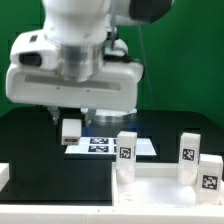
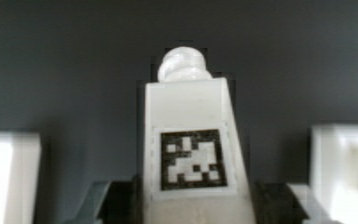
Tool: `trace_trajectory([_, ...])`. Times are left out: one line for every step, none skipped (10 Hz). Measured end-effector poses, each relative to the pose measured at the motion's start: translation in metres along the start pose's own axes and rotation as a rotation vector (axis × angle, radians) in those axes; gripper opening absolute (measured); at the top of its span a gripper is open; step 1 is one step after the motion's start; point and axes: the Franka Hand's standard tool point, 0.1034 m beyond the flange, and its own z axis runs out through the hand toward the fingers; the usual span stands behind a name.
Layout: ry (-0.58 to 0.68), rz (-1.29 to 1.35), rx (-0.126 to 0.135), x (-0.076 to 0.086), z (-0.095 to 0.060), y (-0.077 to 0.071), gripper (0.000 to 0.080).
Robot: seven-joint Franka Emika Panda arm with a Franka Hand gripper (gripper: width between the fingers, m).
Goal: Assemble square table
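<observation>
You can see in the wrist view that the gripper is closed on one leg: the two dark fingers press it from both sides near its tagged end. The leg points away from the camera, and its rounded peg is at the far tip, in the upper middle of the frame. I judge that it is held this way so the peg end is free to go into a hole of the top.

In the exterior view the same leg shows under the arm, at centre left of the frame, a little above the black table. Just beside it, toward the centre, lies the marker board.

The square top lies in the lower right of the frame with its raised rim up. Three other legs stand upright on it: one at its left part, one further back on the right, one at the right edge. I think they already stand in their places, so the held leg is probably the last one. Whether they are fully tight, you cannot tell here.

One more white piece shows at the lower left edge; what it is I cannot say.
</observation>
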Motion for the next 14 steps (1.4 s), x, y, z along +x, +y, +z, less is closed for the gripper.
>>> trace_trajectory([0.064,-0.018,-0.005,0.006,-0.014,-0.004,0.0285])
trace_trajectory([0.163,-0.014,-0.014,0.011,-0.012,-0.001,0.0285])
trace_trajectory([0.221,-0.014,-0.021,0.009,-0.009,0.000,0.0285])
trace_trajectory([0.250,-0.015,-0.025,0.009,-0.009,0.001,0.0285])
trace_trajectory([0.287,0.002,-0.013,0.013,-0.011,-0.001,0.0285])
trace_trajectory([0.319,0.046,0.032,0.017,-0.017,-0.008,0.0285])
trace_trajectory([0.362,0.081,0.080,0.025,-0.028,-0.019,0.0285])
trace_trajectory([0.445,0.117,0.096,0.038,-0.039,-0.026,0.0285])
trace_trajectory([0.562,0.148,0.086,0.048,-0.046,-0.030,0.0285])
trace_trajectory([0.663,0.173,0.060,0.051,-0.046,-0.034,0.0285])
trace_trajectory([0.729,0.160,0.021,0.049,-0.045,-0.031,0.0285])
trace_trajectory([0.808,0.164,-0.023,0.048,-0.046,-0.024,0.0285])
trace_trajectory([0.866,0.168,-0.056,0.047,-0.045,-0.020,0.0285])
trace_trajectory([0.861,0.172,-0.049,0.046,-0.039,-0.025,0.0285])
